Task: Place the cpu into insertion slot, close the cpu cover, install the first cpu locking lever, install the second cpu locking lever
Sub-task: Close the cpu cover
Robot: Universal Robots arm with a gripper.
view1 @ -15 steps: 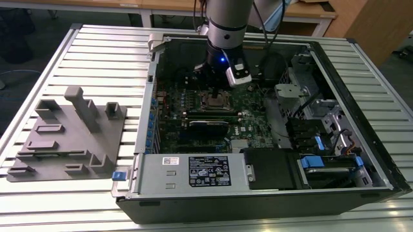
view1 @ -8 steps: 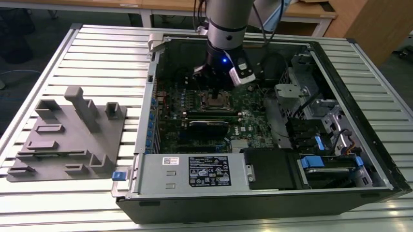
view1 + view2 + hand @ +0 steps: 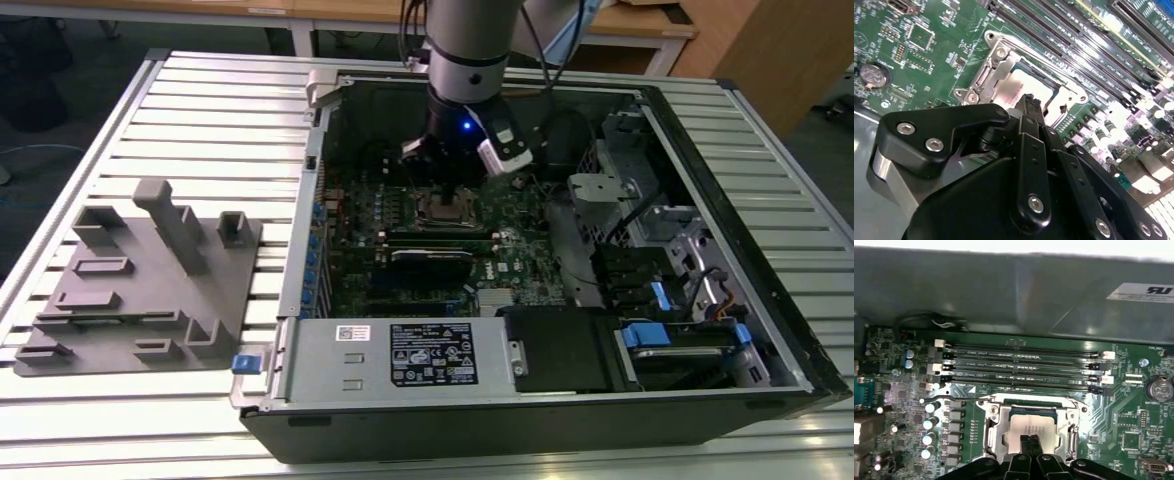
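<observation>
The small flat square silvery-grey metal cpu is seated on the green motherboard, framed by the thin shiny square metal cpu cover. The black tool is clenched, 2 fingertips pressed together, nothing grasped, and is held just over the cpu.

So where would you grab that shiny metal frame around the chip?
Probably by one thin side rail of the cpu cover, coming straight down from above. It lies flat over the socket, with the cpu showing through its window. Only its narrow outer edges offer anything to pinch, and the flat top gives no hold.
</observation>
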